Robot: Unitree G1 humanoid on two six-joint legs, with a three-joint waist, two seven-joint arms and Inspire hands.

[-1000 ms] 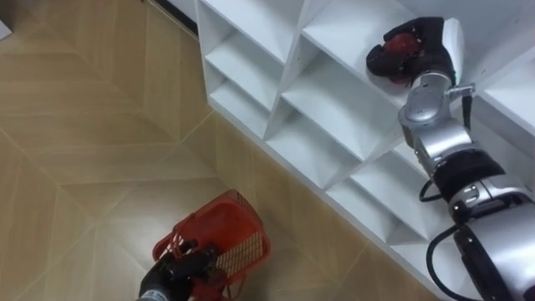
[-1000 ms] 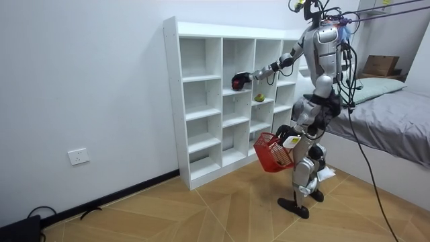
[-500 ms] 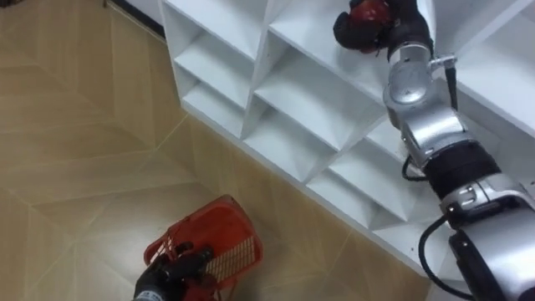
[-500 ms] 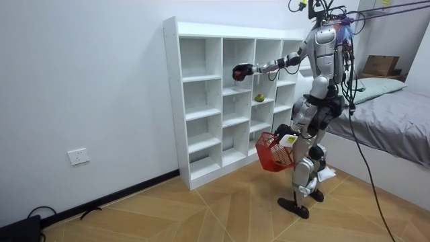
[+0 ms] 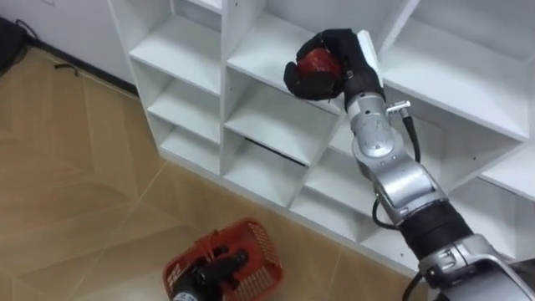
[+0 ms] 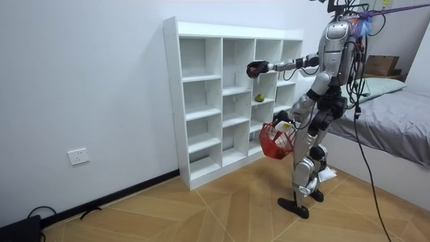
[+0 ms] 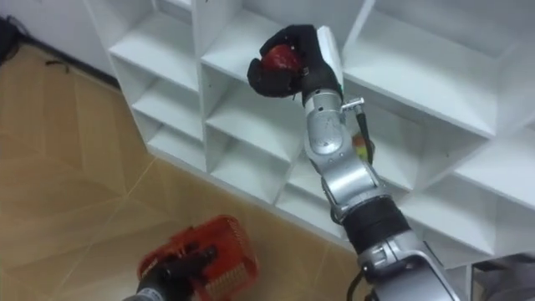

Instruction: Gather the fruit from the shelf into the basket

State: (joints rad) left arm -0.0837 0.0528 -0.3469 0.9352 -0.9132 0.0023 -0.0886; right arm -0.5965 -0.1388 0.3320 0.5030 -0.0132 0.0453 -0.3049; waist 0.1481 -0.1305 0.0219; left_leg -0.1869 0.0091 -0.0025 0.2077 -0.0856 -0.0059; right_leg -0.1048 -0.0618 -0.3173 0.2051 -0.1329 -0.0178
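While standing just before the white closet (image 6: 201,101), on a herringbone wood floor (image 5: 67,167), holds the right arm out level at upper-shelf height. Right hand (image 5: 338,58), dark, curled tight round a round, glossy red fruit (image 5: 316,63), out in front of the shelf edges and seemingly clear of every board. Open air all about that hand. Square, flat-boarded compartments behind it, smooth and matt, with thin straight front edges.

Left hand (image 5: 211,276) low and close to the body, closed on the handle of a red basket (image 5: 255,251) of slotted plastic. Basket hanging over bare floor, apart from the closet's foot and well below the red fruit, with free room between.

In the room view, a small yellow-green fruit (image 6: 259,98) lying in a middle compartment, near its front edge. Grey bed (image 6: 396,124) close behind. Floor wide open towards the room view's left.
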